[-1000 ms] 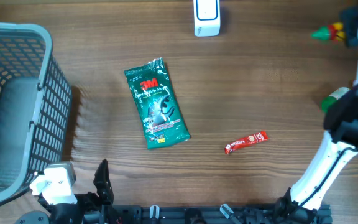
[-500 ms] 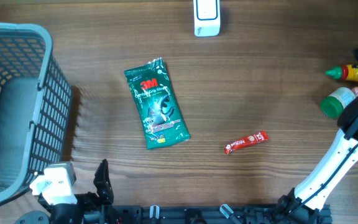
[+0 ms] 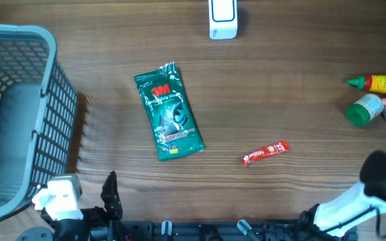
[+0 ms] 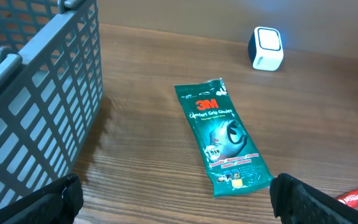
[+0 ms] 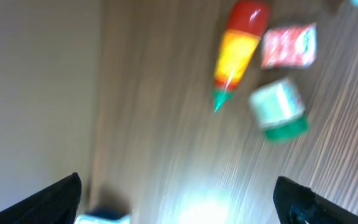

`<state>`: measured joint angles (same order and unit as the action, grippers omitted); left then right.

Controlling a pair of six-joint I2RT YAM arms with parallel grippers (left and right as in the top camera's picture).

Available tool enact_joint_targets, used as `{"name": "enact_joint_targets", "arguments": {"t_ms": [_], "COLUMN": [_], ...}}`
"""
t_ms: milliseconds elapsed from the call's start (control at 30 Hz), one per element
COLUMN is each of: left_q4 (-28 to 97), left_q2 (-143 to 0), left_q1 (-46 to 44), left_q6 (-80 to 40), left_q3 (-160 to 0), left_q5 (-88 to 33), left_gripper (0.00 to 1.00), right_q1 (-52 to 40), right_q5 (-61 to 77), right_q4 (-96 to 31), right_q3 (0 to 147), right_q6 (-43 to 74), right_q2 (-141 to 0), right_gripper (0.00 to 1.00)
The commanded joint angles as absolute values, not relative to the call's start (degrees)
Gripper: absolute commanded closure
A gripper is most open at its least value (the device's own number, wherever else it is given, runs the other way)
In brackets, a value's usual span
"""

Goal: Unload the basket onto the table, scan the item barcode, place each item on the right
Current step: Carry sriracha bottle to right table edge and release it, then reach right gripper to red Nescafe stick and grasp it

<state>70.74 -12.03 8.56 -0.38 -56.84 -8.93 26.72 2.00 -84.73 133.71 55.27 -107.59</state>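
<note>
Hugging left edge, basket [image 3: 15, 29], packet [image 3: 169, 111] mid-table

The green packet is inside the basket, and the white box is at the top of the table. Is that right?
Not quite. The packet is not in the basket; it lies on the table, to the right of it, as the overhead view shows. The white box is at the top of the table, as you said.

A brown wood-grain table [image 3: 293, 87] meets a plain beige wall [image 5: 36, 87].
</note>
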Motion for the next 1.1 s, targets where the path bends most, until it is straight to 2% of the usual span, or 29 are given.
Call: {"name": "enact_joint_targets", "arguments": {"t_ms": [0,133,333,467,600,733,833,867,967,1067], "left_q4": [70.5,70.5,70.5,70.5,70.5,70.5,70.5,70.5,70.5,70.5], "left_q2": [-11.7,-11.7,-11.7,-11.7,-11.7,-11.7,-11.7,-11.7,-11.7,-11.7], "left_q1": [8.9,8.9,8.9,8.9,8.9,8.9,8.9,8.9,8.9,8.9], "left_q6": [-1.1,-1.1,-1.1,-1.1,-1.1,-1.1,-1.1,-1.1,-1.1,-1.1], "left_q3": [-56.9,-56.9,-56.9,-56.9,-56.9,-56.9,-56.9,-56.9,-56.9,-56.9], "left_q5": [-9.6,-9.6,-9.6,-9.6,-9.6,-9.6,-9.6,-9.6,-9.6,-9.6], "left_gripper": [0.00,0.00,0.00,0.00,0.00,0.00,0.00,0.00,0.00,0.00], "right_q1": [20.4,10.1,-7.9,-12.8,-14.3,-15.6,-16.7,-17.0,-18.4,-18.8], "right_q5": [4.9,4.9,5.0,0.9,2.6,7.1,15.5,18.2,19.6,17.5], "right_q4": [-89.3,-92.2,-92.2,-92.2,-91.6,-76.0,-61.3,-56.9,-46.5,-42.5], "right_q3": [133.9,132.9,124.9,111.2,94.1,74.1,60.3,56.7,49.4,46.6], "right_q6": [57.0,52.8,52.7,60.2,68.3,69.1,69.0,69.0,69.4,72.3], "right_q2": [-101.7,-96.0,-94.2,-94.2,-94.2,-94.3,-94.3,-94.3,-94.3,-94.3], "right_gripper": [0.01,0.00,0.00,0.00,0.00,0.01,0.19,0.20,0.23,0.23]}}
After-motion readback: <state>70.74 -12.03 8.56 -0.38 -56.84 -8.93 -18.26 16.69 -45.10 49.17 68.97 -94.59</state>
